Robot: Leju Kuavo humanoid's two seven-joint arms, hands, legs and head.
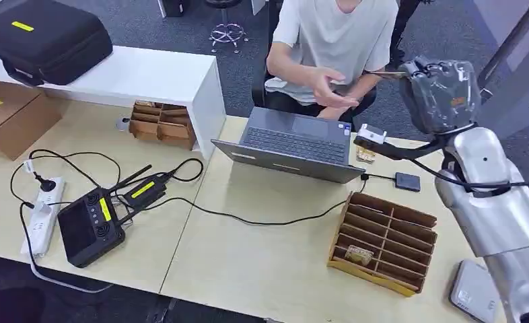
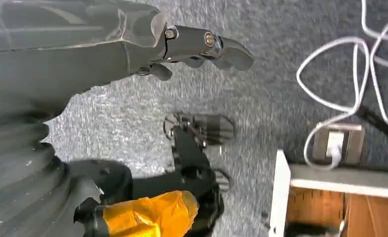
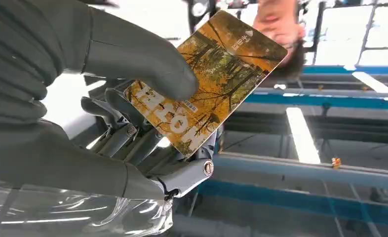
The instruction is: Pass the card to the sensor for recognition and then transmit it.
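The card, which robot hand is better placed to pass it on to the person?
The right robot hand: it already pinches the card, raised toward the seated person. The left robot hand hangs over the floor.

One laptop (image 1: 294, 142) sits open on the table, one person (image 1: 332, 40) behind it, and two cardboard divider trays: one near the right edge (image 1: 383, 242), one tucked by the white shelf (image 1: 162, 124). One card (image 3: 209, 81) (autumn trees printed on it), one power strip (image 1: 41, 214), one black controller (image 1: 90, 227), one black case (image 1: 43, 37).

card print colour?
Orange-yellow autumn forest photo with white lettering on the card; clearest in right wrist view.
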